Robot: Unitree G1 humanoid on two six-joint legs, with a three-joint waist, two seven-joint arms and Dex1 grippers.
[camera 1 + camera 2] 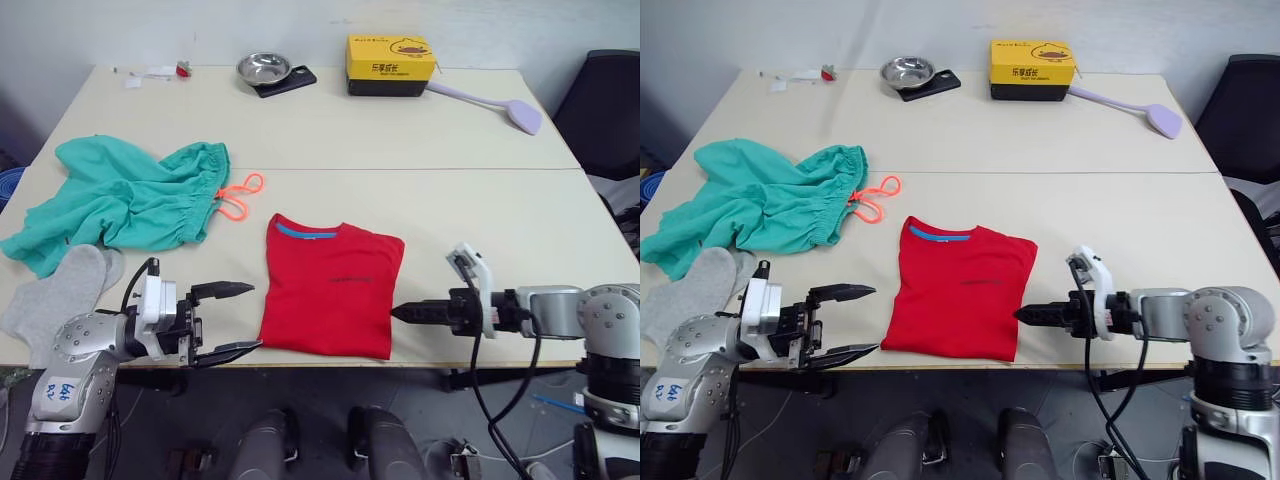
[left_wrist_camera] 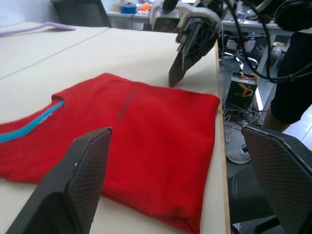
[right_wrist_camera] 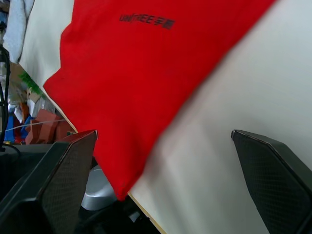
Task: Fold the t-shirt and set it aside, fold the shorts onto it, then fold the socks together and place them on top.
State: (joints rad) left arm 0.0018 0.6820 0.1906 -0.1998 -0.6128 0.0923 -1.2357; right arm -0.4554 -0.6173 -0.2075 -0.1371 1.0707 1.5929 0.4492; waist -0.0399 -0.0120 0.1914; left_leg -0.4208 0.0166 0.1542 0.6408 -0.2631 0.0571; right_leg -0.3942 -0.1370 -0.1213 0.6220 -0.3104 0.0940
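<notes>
The red t-shirt [image 1: 330, 285] lies folded into a rectangle at the table's front middle, blue neckband away from me. The teal shorts [image 1: 130, 205] lie crumpled at the left, with their orange drawstring [image 1: 238, 196] trailing toward the shirt. The grey socks [image 1: 62, 292] rest flat in front of the shorts, by the front edge. My left gripper [image 1: 255, 317] hovers open and empty just left of the shirt's lower left corner. My right gripper [image 1: 397, 313] points at the shirt's lower right edge. Its fingers [image 3: 58, 175] stand apart in the right wrist view, holding nothing.
Along the back stand a steel bowl [image 1: 264, 68] on a black slab, a yellow box [image 1: 390, 62] and a lilac paddle [image 1: 500, 105]. A seam [image 1: 420, 168] joins the two tabletops. A black chair [image 1: 610, 100] stands at the right. The shirt reaches close to the front edge.
</notes>
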